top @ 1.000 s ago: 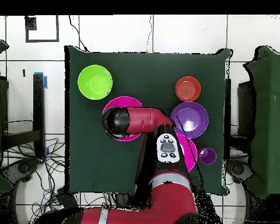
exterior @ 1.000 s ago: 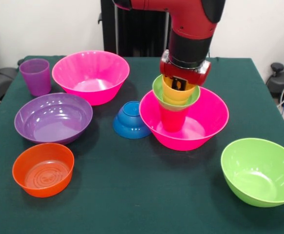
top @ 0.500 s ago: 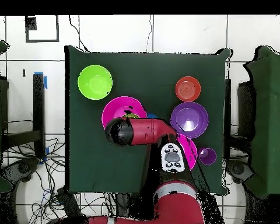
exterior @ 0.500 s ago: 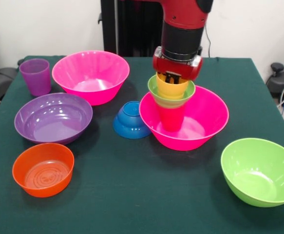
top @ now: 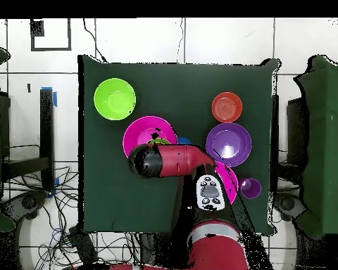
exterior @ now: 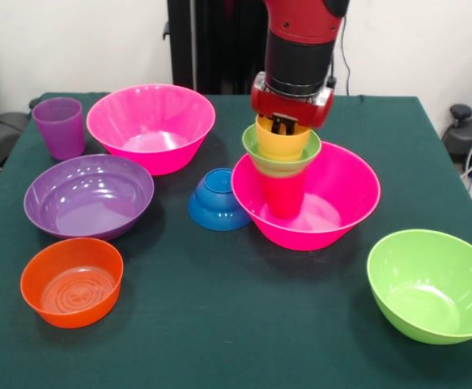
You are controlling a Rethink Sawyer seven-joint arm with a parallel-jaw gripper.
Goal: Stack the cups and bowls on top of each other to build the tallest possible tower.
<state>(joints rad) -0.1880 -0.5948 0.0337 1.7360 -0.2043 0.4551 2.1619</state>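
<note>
Claw (exterior: 283, 124) dips into the yellow cup (exterior: 282, 143); its grip cannot be told. That cup sits in a green bowl (exterior: 282, 158) atop a red cup (exterior: 283, 194), inside a pink bowl (exterior: 333, 212). Overhead, the arm (top: 170, 159) covers that pink bowl (top: 140, 131).

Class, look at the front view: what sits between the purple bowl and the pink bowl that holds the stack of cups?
The small blue bowl, lying upside down on the green cloth, sits between the purple bowl and that pink bowl in the front view.
</note>
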